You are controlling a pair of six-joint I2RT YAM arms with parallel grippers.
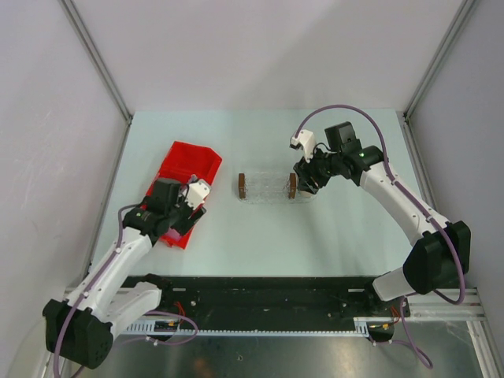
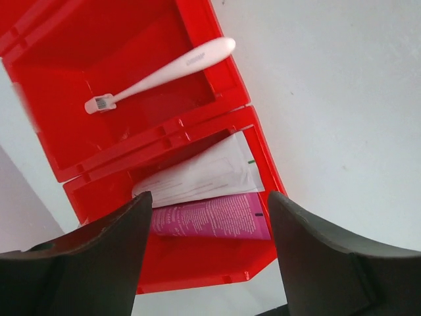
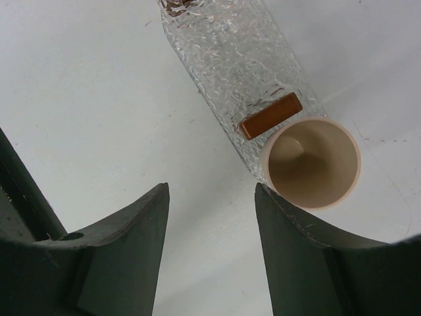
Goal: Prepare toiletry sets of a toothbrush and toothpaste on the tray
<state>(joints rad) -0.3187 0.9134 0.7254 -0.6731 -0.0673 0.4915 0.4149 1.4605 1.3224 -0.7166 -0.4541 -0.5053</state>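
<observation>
The white toothbrush (image 2: 161, 74) lies in the middle compartment of the red divided bin (image 2: 233, 85). The white tube (image 2: 200, 174) and the magenta-pink tube (image 2: 210, 218) lie side by side in the near compartment. My left gripper (image 2: 209, 199) is open and empty, hovering over the two tubes; it also shows in the top view (image 1: 189, 206). The clear tray (image 3: 230, 52) with two brown end blocks (image 3: 270, 115) holds none of these items. My right gripper (image 3: 210, 189) is open and empty over bare table beside the tray's right end (image 1: 307, 181).
A tan paper cup (image 3: 314, 163) stands upright against the tray's end, touching or nearly touching my right gripper's right finger. The red bin (image 1: 185, 173) sits at the table's left, and the tray (image 1: 266, 187) at its middle. Grey walls enclose the table.
</observation>
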